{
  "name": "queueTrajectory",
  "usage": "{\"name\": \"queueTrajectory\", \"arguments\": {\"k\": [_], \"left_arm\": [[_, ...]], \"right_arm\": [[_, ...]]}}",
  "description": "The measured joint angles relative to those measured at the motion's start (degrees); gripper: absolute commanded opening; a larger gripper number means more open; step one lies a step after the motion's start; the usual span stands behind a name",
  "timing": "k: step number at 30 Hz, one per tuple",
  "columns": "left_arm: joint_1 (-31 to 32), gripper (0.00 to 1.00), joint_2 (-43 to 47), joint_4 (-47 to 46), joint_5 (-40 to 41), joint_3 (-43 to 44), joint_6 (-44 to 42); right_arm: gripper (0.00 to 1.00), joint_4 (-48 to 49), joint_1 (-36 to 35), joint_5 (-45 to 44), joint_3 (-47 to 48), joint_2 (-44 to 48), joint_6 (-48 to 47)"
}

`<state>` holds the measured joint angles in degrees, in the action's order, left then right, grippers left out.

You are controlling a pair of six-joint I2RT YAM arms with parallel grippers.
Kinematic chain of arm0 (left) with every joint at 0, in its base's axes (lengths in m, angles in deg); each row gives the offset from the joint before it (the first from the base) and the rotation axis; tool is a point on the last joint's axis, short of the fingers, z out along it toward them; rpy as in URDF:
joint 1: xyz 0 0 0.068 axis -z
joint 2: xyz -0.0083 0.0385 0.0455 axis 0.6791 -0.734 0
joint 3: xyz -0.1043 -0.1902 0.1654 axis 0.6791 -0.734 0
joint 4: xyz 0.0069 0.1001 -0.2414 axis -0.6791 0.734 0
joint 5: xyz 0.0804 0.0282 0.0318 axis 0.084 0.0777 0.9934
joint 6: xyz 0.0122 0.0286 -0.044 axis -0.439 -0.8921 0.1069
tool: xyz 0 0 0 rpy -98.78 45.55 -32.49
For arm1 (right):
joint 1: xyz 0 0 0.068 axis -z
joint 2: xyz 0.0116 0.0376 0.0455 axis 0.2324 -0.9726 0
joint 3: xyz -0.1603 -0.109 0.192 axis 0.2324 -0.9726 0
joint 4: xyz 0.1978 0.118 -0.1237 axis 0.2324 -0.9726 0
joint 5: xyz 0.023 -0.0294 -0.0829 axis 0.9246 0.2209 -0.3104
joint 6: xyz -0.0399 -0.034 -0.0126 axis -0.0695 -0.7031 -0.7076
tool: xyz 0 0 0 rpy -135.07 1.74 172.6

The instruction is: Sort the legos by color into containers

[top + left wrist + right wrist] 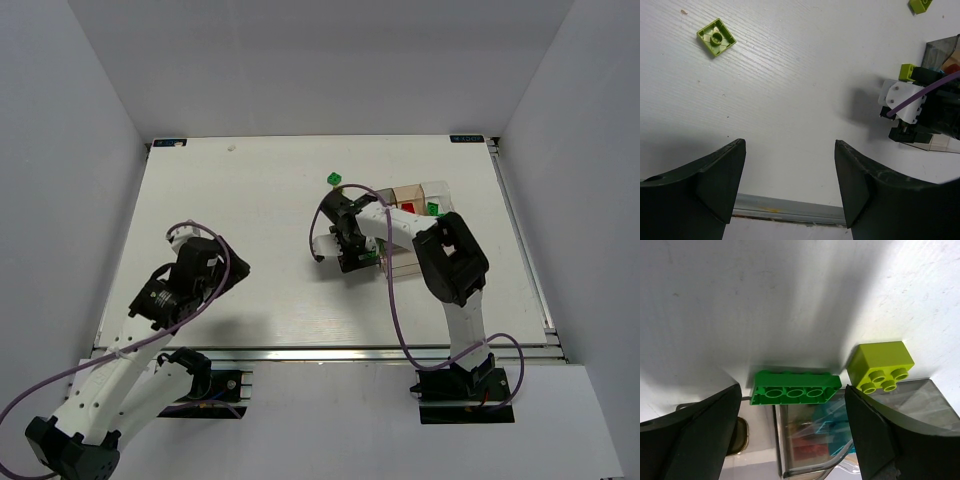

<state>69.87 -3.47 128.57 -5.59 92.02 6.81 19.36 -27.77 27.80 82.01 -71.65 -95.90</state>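
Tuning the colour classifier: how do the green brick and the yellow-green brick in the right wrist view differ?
Colour: the green brick is a saturated green; the yellow-green brick is paler and limey.
Shape: the green brick is long and low; the yellow-green brick is squarish.
Face shown: the green brick shows its hollow underside with three tubes; the yellow-green brick shows four studs.
Shared: both lie right by the box.

The right arm [400,228] hides much of the box [408,190], and bricks [826,424] inside it look blurred through its wall.
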Motion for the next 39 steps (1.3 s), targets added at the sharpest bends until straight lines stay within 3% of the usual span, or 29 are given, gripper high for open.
{"name": "queueTrajectory", "arguments": {"k": [11, 17, 26, 30, 35, 39], "left_arm": [[0.00, 0.81, 1.01, 1.11, 0.55, 0.00, 0.79], [0.00, 0.81, 1.03, 1.18, 0.83, 0.00, 0.79], [0.00, 0.81, 1.01, 1.09, 0.90, 0.00, 0.79], [0.00, 0.81, 0.83, 0.96, 0.87, 0.00, 0.76], [0.00, 0.81, -0.09, -0.02, 0.85, 0.00, 0.72], [0.00, 0.81, -1.18, -1.03, 0.76, 0.00, 0.46]], "right_arm": [[0.86, -1.70, 0.83, 0.15, 2.78, -1.84, -0.13], [0.74, -3.41, 1.16, 1.38, 3.34, -2.27, -0.35], [0.47, -4.74, 1.49, 3.85, 4.07, -2.25, -0.35], [0.34, -7.91, 1.38, 12.00, 5.22, -1.42, 0.52], [0.32, -14.82, 1.46, 26.62, 16.06, -1.42, 5.42], [0.32, -13.99, 2.67, 33.53, 21.79, 0.59, 11.21]]}}
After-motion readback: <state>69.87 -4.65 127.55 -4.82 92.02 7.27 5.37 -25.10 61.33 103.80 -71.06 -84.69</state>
